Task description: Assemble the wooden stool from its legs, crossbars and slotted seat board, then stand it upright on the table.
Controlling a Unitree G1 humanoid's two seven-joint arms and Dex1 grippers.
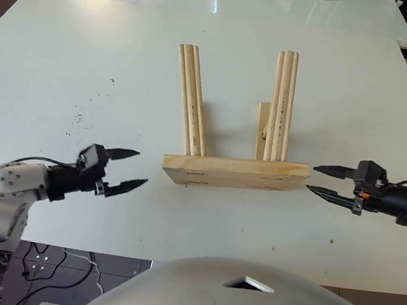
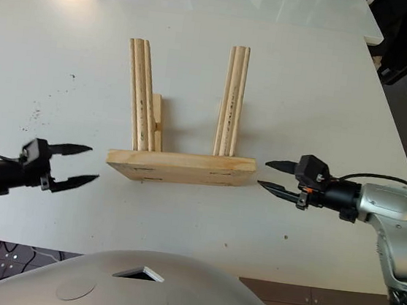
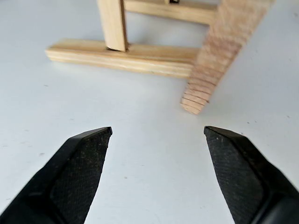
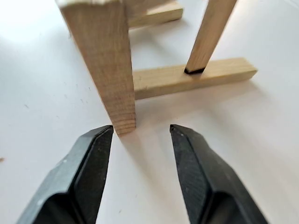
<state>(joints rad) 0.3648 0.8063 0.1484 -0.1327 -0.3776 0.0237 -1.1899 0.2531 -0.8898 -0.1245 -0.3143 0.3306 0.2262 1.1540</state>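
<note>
The assembled stool (image 1: 195,100) is lying sideways on the bench (image 1: 66,70), seat board (image 1: 234,172) on edge, while the open-jawed left tool (image 1: 140,168) and right tool (image 1: 312,177) are flanking its ends, probably to tip it upright.

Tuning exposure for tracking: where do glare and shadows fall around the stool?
Left eye view: sheen on the far table, faint shadow between the stool legs. Right wrist view: the table glares white beside the seat board, soft shadow at its base.
</note>
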